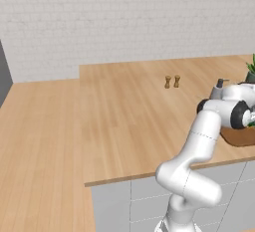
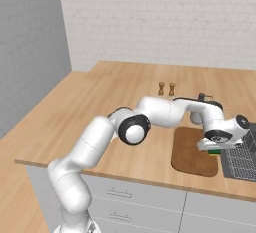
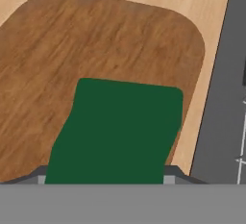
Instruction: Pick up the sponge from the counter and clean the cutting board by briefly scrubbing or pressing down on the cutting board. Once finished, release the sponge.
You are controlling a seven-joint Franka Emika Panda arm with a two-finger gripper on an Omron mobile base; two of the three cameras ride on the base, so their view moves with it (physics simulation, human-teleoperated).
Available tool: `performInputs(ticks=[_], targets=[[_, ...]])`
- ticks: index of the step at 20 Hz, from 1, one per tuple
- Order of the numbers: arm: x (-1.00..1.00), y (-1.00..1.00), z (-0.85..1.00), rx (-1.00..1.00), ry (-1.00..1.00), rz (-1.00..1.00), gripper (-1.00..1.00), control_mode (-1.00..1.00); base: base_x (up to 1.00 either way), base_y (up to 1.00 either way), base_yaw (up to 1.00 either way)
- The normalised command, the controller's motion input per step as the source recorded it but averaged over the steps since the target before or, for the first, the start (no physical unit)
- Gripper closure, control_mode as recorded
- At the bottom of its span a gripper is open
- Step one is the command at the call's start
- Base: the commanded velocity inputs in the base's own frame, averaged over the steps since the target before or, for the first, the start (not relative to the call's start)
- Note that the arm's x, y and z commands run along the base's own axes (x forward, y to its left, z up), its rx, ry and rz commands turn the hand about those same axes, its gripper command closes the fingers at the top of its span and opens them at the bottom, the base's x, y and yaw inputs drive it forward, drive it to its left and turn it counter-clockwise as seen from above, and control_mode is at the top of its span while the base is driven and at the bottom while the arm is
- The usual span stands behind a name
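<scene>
The jaws [image 2: 214,149] pinch the sponge [image 3: 117,131], its dark green top filling the lower middle of the hand view, with the finger tips hidden beneath it at the bottom edge. In the right base view a sliver of green and yellow shows under the hand, over the right edge of the board [image 2: 192,152]. The board lies flat on the desk [image 2: 100,112], a dark reddish-brown slab with rounded corners, and a dark grey gridded panel [image 2: 240,162] lies just beside it on the right. From the hand view, the sponge sits over the board's near right part, its far edge reaching roughly to the board's middle, its right edge close to the board's right rim. Whether the sponge already touches the wood I cannot tell. The relation that matters: most of the bare board lies ahead and to the left of the jaws as the hand camera sees it, its long axis running away from the hand, so a scrub would best travel along that axis, away from the grey panel. Two small brown shakers [image 2: 166,88] stand close together, farther back on the desk. Releasing is not yet done.
</scene>
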Motion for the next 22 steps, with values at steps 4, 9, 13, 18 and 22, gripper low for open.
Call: performInputs(ticks=[4,9,13,18,22], targets=[[-1.0,0.02,-0.31,0.0,0.0,0.13,1.0,-1.0,0.0,0.0,0.0],[-1.0,0.17,-0.29,0.0,0.0,0.14,1.0,-1.0,0.0,0.0,0.0],[-0.8,0.69,-0.34,0.0,0.0,0.18,1.0,-1.0,0.0,0.0,0.0],[-0.53,0.99,-0.19,-0.03,0.0,0.2,1.0,-1.0,0.0,0.0,0.0],[-0.28,0.95,0.28,-0.22,-0.16,0.17,1.0,-1.0,0.0,0.0,0.0]])
